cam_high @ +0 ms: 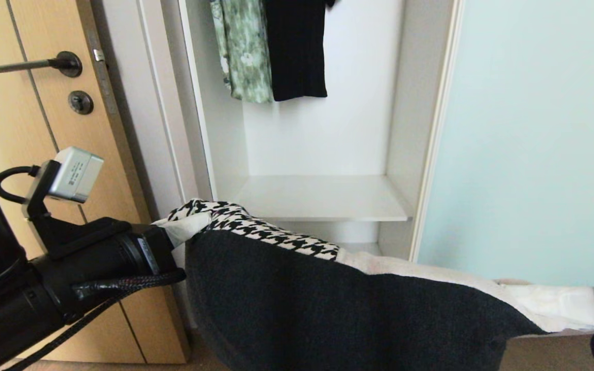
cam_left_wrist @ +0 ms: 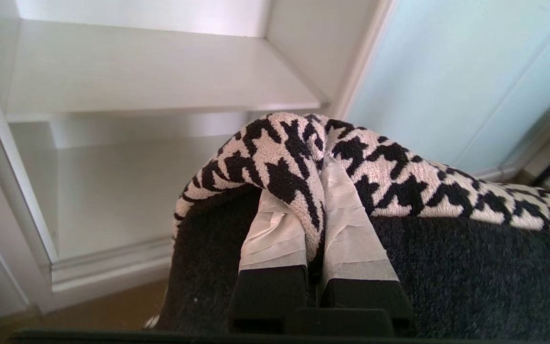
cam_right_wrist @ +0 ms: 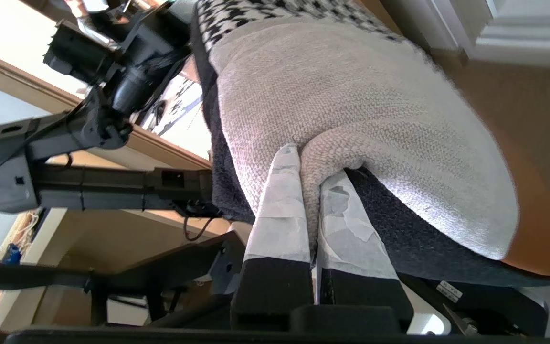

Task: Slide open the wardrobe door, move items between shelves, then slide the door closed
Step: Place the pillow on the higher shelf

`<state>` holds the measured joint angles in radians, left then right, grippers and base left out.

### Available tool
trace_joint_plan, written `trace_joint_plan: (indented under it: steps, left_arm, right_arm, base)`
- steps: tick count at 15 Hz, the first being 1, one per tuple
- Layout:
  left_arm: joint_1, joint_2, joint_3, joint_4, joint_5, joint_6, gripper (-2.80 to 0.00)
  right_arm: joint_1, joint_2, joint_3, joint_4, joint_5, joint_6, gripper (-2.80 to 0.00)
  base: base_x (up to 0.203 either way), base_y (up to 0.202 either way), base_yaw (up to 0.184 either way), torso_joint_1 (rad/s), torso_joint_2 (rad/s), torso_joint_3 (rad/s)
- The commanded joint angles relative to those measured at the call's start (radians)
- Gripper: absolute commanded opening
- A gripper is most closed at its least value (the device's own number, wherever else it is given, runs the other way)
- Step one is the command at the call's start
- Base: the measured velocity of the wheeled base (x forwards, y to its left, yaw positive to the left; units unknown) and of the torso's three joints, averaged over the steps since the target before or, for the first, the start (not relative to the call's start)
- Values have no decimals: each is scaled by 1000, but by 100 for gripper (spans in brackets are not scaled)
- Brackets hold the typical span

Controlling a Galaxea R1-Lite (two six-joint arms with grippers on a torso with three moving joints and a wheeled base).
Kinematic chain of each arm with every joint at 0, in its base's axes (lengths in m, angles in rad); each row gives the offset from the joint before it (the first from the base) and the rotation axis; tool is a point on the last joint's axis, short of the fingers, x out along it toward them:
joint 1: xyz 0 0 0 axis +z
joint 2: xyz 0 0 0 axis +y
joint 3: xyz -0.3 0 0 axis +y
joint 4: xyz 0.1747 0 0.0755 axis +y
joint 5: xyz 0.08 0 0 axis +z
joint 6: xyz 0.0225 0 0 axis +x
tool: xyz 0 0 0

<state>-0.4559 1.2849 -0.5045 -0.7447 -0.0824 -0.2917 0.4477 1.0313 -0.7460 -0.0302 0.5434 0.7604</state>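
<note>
The cushion (cam_high: 328,309) hangs between both grippers in front of the open wardrobe, black side toward me, with houndstooth (cam_left_wrist: 447,191) at its left end and plain beige (cam_right_wrist: 351,95) at its right. My left gripper (cam_high: 188,229) (cam_left_wrist: 301,177) is shut on a fold of the houndstooth corner. My right gripper (cam_right_wrist: 311,162) is shut on a fold of the beige end, at the right edge of the head view. The sliding wardrobe door (cam_high: 534,144) stands slid to the right. A bare upper shelf (cam_high: 323,198) (cam_left_wrist: 136,71) lies just beyond the cushion, and a lower shelf (cam_left_wrist: 127,191) sits under it.
A green floral garment (cam_high: 243,51) and a black garment (cam_high: 297,46) hang above the upper shelf. A tan wood door with a black handle (cam_high: 39,64) stands to the left, close beside my left arm. Wooden floor shows below the cushion.
</note>
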Motion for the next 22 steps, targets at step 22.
trace_joint_plan:
  steps: [22]
  left_arm:
    - [-11,-15,22,1,-10,38,-280]
  right_arm:
    - [0,39,-11,-4,2,5,-280]
  base:
    - [167,0,0,4,2,3]
